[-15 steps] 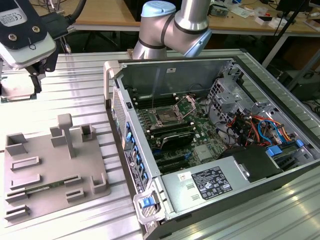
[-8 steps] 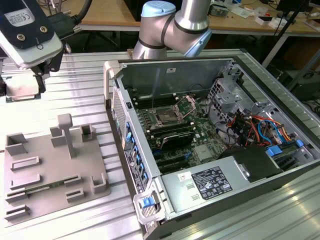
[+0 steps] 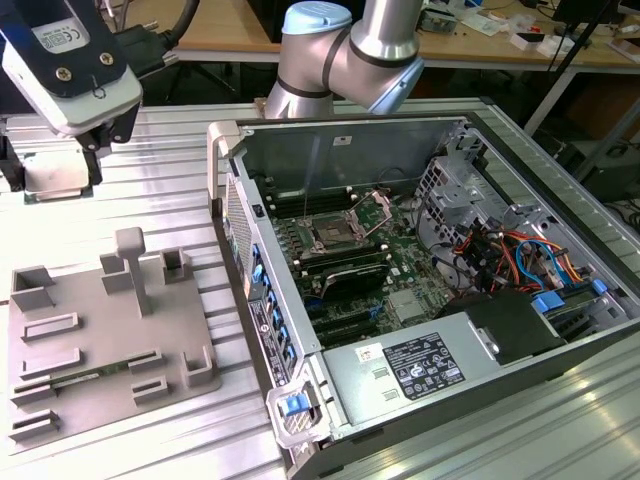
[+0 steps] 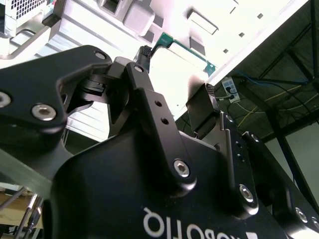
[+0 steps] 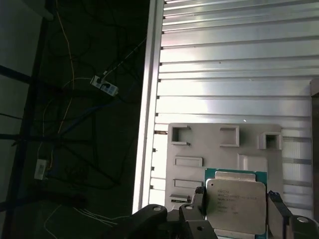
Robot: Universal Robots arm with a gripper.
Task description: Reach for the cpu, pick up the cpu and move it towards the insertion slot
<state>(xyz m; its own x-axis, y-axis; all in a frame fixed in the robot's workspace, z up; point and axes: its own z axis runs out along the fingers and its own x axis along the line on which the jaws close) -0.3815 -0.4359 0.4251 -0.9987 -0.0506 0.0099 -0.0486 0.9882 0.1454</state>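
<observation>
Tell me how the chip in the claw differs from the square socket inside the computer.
The cpu is pale silver with a green rim; the insertion slot is a shiny frame around a dark centre. The cpu is clamped in the gripper outside the case; the insertion slot sits inside it. Both are square.

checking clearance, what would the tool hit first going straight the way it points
Most likely the grey plate: in the first wrist view it lies beyond the tool and the cpu it grips, though depth is unclear.

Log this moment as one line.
gripper: shut on cpu | cpu: clear of grey plate | insertion slot: in open case, apart from gripper
</observation>
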